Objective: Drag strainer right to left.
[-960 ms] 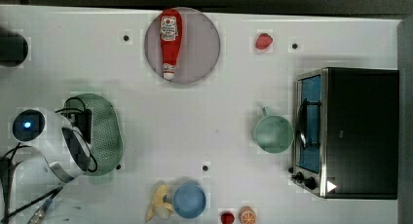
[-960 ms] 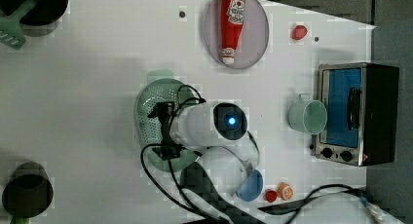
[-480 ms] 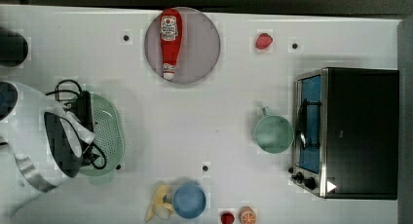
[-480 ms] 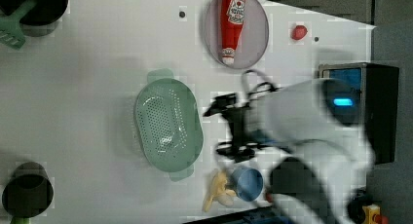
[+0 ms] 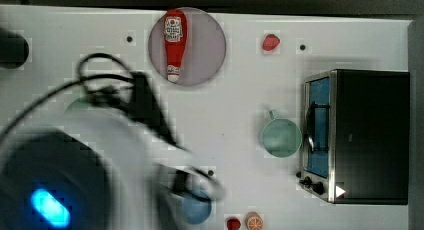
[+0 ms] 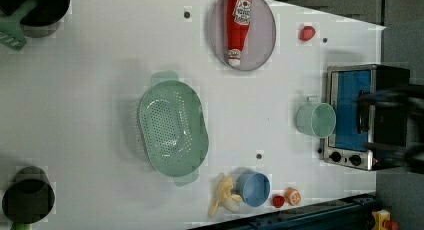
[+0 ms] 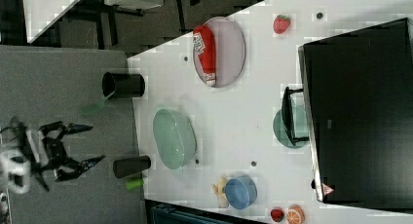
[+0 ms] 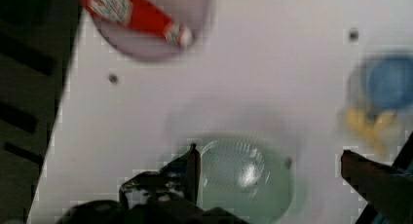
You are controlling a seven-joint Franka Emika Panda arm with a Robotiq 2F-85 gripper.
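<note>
The strainer (image 6: 172,127) is a pale green oval with a grid of holes. It rests alone on the white table (image 6: 90,90), left of centre in the left view, and also appears in the right view (image 7: 174,138). In the top view my blurred arm (image 5: 75,160) covers nearly all of the strainer (image 5: 75,104). My gripper (image 7: 95,143) hangs open and holds nothing, off the table's edge in the right view. In the wrist view the gripper (image 8: 272,170) stands well above the strainer (image 8: 238,180), with its dark fingers (image 8: 192,165) spread wide to either side.
A ketchup bottle (image 6: 237,25) lies on a grey plate (image 6: 262,40). A green mug (image 6: 316,119) stands by the toaster oven (image 6: 360,115). A blue bowl (image 6: 252,189), banana (image 6: 222,195), strawberry (image 6: 306,33) and orange (image 6: 291,196) sit near the edges. Black cups (image 6: 27,200) stand at the left view's left.
My arm has swung fast away from the strainer and risen: it fills the top view's lower left and blurs at the left view's right edge. The strainer has not moved.
</note>
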